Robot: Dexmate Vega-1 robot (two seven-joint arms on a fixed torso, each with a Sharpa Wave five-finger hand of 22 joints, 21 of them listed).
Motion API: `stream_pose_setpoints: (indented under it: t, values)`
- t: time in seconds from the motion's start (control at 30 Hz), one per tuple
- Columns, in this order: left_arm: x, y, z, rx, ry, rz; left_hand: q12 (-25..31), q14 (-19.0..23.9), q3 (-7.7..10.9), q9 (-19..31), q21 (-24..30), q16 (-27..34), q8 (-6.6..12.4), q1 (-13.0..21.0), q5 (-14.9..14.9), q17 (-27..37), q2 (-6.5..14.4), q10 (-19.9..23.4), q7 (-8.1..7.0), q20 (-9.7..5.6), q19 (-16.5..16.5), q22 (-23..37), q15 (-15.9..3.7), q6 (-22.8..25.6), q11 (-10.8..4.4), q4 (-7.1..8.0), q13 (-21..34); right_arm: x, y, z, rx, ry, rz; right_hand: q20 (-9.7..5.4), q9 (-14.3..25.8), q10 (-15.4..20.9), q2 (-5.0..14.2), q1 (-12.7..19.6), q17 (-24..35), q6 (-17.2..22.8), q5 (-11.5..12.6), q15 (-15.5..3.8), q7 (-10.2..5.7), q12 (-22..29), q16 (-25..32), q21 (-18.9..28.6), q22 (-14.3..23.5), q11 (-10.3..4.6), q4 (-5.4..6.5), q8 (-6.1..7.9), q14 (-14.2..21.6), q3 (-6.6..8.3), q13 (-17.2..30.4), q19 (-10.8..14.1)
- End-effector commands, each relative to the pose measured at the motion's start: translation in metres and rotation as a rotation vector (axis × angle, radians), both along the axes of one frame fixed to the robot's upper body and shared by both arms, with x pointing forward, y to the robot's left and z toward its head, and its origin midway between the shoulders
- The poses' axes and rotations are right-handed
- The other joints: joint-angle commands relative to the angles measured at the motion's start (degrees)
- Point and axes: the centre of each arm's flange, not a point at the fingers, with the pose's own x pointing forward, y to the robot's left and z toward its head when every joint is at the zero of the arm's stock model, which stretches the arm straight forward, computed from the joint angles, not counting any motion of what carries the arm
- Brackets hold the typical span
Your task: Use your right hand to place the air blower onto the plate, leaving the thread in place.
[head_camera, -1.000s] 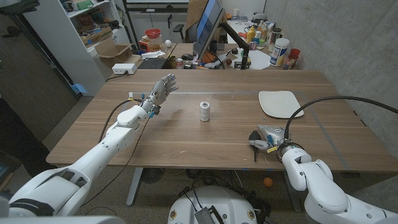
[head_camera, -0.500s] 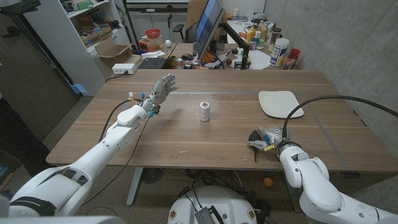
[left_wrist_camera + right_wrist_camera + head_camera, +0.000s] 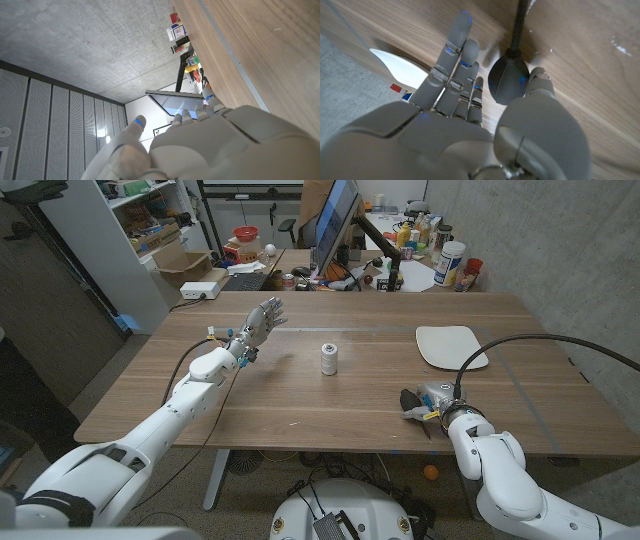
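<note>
Two task items sat on the wooden counter (image 3: 300,395): a black rubber air blower with a round bulb and thin nozzle (image 3: 509,77), lying near the front edge on the robot's right, and a small white spool of thread (image 3: 329,359), upright near the middle. The flat white rounded plate (image 3: 451,345), the target, lay on the counter farther back on the right, well apart from the blower and bare.

The right hand (image 3: 428,404) was low over the blower. From the right wrist view, its fingers (image 3: 455,60) reached past one side of the bulb and the thumb stood on the other, so the bulb sat between them. Whether the pads were touching the rubber could not be told; the hand was mostly closed around the bulb, with the blower lying on the wood. That bracketing placement suits a squeeze across the bulb, the widest part and the easiest to hold.

The left hand (image 3: 258,327) was raised above the far left of the counter with fingers apart, empty, well away from the spool, probably parked there to keep out of the right arm's way.

Judgement: grasp under way. Next move calls for firming the grip on the bulb, lifting, then carrying back toward the plate. That route runs well clear of the spool.
</note>
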Motion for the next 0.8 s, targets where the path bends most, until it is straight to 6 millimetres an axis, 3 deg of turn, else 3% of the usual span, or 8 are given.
stream_pose_setpoints:
  t: [0.03, 0.2, 0.3, 0.33, 0.43, 0.53, 0.63, 0.8]
  values:
    - [0.0038, 0.0002, 0.0006, 0.004, 0.005, -0.001, 0.08, -0.58, 0.37, 0.08, -0.40, 0.20, 0.10, 0.02, 0.15, 0.21, 6.99, -1.74, 0.39, 0.26, -3.00, 0.17, 0.47, -0.33, 0.31, 0.03, 0.21, 0.0032, -0.0029, 0.0019, 0.053, -0.028, 0.017, -0.71, 2.32, 0.86, 1.84, 5.68, 3.54, 0.66, 2.39, -3.96, -0.36, 2.96, 0.92, 2.48, 1.60, -0.91, -0.12, 1.11, 3.17, -0.18, 3.28, 1.73]
    - [0.0045, 0.0012, 0.0009, 0.003, 0.005, 0.002, 0.09, -0.58, 0.37, 0.08, -0.44, 0.20, 0.10, 0.01, 0.15, 0.21, 7.00, -1.73, 0.38, 0.31, -3.00, 0.17, 0.47, -0.33, 0.29, 0.04, 0.21, 0.0035, -0.0030, 0.0016, 0.059, -0.061, 0.051, -0.71, 4.72, 4.72, 5.06, 11.11, 5.39, 5.09, 4.02, -3.87, -1.18, 6.07, 1.98, 4.02, 2.12, -1.68, 0.39, 3.62, 5.69, 0.13, 5.86, 1.60]
    - [0.0046, 0.0017, 0.0012, 0.003, 0.004, 0.002, 0.08, -0.57, 0.36, 0.08, -0.47, 0.20, 0.10, 0.01, 0.15, 0.21, 7.00, -1.75, 0.36, 0.29, -2.99, 0.17, 0.44, -0.33, 0.26, 0.04, 0.20, 0.0032, -0.0034, 0.0017, 0.068, -0.088, 0.056, -0.67, 6.41, 9.20, 9.37, 12.39, 5.32, 10.23, 3.96, -3.83, -1.04, 7.50, 1.89, 4.96, 1.63, -1.80, 2.13, 6.25, 6.64, 0.31, 5.79, 1.76]
    - [0.0047, 0.0019, 0.0012, 0.003, 0.004, 0.003, 0.08, -0.57, 0.36, 0.08, -0.47, 0.20, 0.11, 0.01, 0.15, 0.21, 7.00, -1.76, 0.36, 0.29, -2.98, 0.17, 0.45, -0.31, 0.27, 0.04, 0.20, 0.0030, -0.0036, 0.0020, 0.072, -0.092, 0.058, -0.65, 7.25, 12.21, 11.63, 12.41, 5.31, 13.71, 3.33, -3.81, -0.94, 7.44, 1.65, 5.55, 1.40, -1.16, 3.29, 7.87, 7.02, 0.08, 4.20, 1.45]
    - [0.0048, 0.0027, 0.0012, 0.004, 0.005, 0.005, 0.07, -0.59, 0.36, 0.08, -0.50, 0.20, 0.11, 0.01, 0.15, 0.21, 7.00, -1.78, 0.34, 0.33, -2.98, 0.17, 0.47, -0.32, 0.26, 0.05, 0.20, 0.0024, -0.0039, 0.0025, 0.077, -0.108, 0.074, -0.65, 7.61, 18.96, 14.61, 11.86, 4.50, 19.47, 2.00, -3.83, -0.02, 8.72, 0.43, 6.60, 1.09, -0.64, 5.24, 9.97, 8.05, -0.47, 2.62, 1.05]
    - [0.0052, 0.0034, 0.0004, 0.004, 0.007, 0.005, 0.08, -0.58, 0.36, 0.08, -0.52, 0.20, 0.10, 0.01, 0.15, 0.21, 7.00, -1.75, 0.35, 0.29, -2.97, 0.18, 0.46, -0.33, 0.22, 0.05, 0.20, 0.0017, -0.0041, 0.0028, 0.082, -0.125, 0.094, -0.66, 7.66, 22.33, 16.08, 12.09, 4.20, 23.64, 1.14, -3.83, 0.50, 9.97, -0.43, 6.99, 0.33, -0.02, 6.06, 11.49, 9.04, -0.44, 2.86, 0.94]
    - [0.0056, 0.0041, -0.0005, 0.004, 0.009, 0.005, 0.08, -0.58, 0.36, 0.08, -0.53, 0.20, 0.10, 0.00, 0.15, 0.21, 7.00, -1.76, 0.35, 0.30, -2.96, 0.18, 0.43, -0.33, 0.25, 0.05, 0.20, 0.0012, -0.0040, 0.0030, 0.087, -0.132, 0.110, -0.75, 8.76, 23.42, 17.06, 13.42, 4.33, 24.63, 0.42, -3.85, 0.52, 11.54, -0.89, 8.10, 0.66, -0.43, 6.16, 12.58, 10.53, 0.29, 4.98, 1.19]
    - [0.0055, 0.0049, -0.0011, 0.003, 0.009, 0.005, 0.09, -0.59, 0.35, 0.08, -0.57, 0.20, 0.11, 0.00, 0.15, 0.21, 6.99, -1.75, 0.35, 0.31, -2.94, 0.18, 0.43, -0.31, 0.31, 0.05, 0.20, 0.0003, -0.0043, 0.0045, 0.100, -0.138, 0.116, -0.78, 9.31, 23.30, 17.15, 14.69, 4.89, 24.70, 0.00, -3.85, 0.87, 12.02, -0.76, 8.82, 1.14, -0.06, 5.88, 13.00, 11.34, 0.88, 6.07, 0.97]
